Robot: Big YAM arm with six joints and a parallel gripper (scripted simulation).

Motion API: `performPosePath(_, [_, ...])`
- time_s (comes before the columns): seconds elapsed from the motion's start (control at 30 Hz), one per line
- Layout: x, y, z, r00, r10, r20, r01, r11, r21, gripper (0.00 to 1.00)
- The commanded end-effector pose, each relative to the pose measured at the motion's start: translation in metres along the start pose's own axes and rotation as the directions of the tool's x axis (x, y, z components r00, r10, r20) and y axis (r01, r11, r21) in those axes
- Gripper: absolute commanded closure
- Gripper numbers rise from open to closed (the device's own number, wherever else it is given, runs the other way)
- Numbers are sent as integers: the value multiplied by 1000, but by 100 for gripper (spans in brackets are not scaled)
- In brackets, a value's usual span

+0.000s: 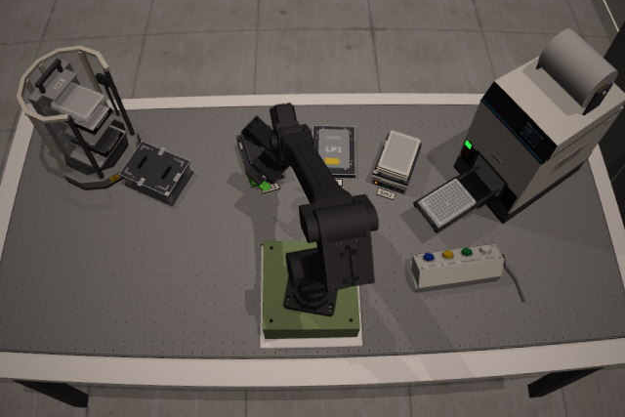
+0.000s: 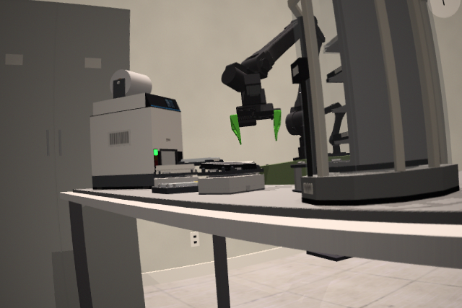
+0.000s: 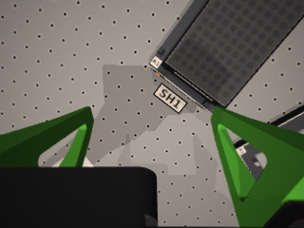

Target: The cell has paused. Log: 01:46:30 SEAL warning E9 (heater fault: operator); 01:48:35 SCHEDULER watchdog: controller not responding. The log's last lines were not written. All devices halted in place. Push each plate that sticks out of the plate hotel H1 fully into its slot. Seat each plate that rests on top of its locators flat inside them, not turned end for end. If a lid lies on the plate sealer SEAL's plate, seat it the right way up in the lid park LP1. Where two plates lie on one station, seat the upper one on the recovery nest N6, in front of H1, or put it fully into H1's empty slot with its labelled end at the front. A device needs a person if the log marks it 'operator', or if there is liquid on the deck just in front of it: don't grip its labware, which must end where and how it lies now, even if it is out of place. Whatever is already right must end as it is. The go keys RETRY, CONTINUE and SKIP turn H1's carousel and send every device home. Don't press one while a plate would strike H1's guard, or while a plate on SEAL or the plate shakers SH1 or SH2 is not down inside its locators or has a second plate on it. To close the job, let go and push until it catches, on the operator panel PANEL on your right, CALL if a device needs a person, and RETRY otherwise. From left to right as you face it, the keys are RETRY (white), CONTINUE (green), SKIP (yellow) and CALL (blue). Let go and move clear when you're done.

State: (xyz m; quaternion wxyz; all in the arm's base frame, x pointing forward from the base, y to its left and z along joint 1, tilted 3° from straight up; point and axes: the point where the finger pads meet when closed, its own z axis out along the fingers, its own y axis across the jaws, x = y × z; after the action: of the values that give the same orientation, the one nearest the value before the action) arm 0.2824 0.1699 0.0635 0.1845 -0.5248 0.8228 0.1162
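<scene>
Fingers spread wide, nothing held | gripper (image 2: 256, 125) hung above deck near SH1 label (image 3: 170, 99) | plate (image 3: 233, 45) seen on shaker.

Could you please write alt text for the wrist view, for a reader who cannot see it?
The open gripper hangs empty above the dotted deck, its green fingers spread wide at the frame's lower corners. Beyond them, at upper right, sits a dark well plate on the shaker labelled SH1.
</scene>
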Motion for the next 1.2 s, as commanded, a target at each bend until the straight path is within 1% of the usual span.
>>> performPosePath(0.0, [-3,-2,-2,1000,-2,6,2,1000,5,0])
performPosePath(0.53, [-3,-2,-2,1000,-2,6,2,1000,5,0])
performPosePath(0.57, [-24,-22,-22,999,34,30,-36,998,48,0])
performPosePath(0.7, [-22,-33,-40,988,155,-14,-154,985,72,0])
performPosePath(0.73, [-20,-36,-42,982,188,-32,-185,980,74,0])
performPosePath(0.77, [-16,-37,-38,973,223,-59,-218,973,71,0])
performPosePath(0.93, [-14,-47,-69,928,362,-88,-350,928,128,0])
performPosePath(0.97, [-12,-49,-72,914,391,-102,-377,916,136,0])
performPosePath(1.0, [-9,-50,-68,896,424,-131,-407,903,139,0])
performPosePath(1.03, [-7,-52,-73,881,451,-140,-432,889,151,0])
performPosePath(1.1, [-7,-52,-73,881,451,-140,-432,889,151,0])
performPosePath(1.13, [-10,-50,-78,873,466,-146,-444,882,160,0])
performPosePath(1.17, [-7,-54,-86,853,501,-145,-475,861,179,0])
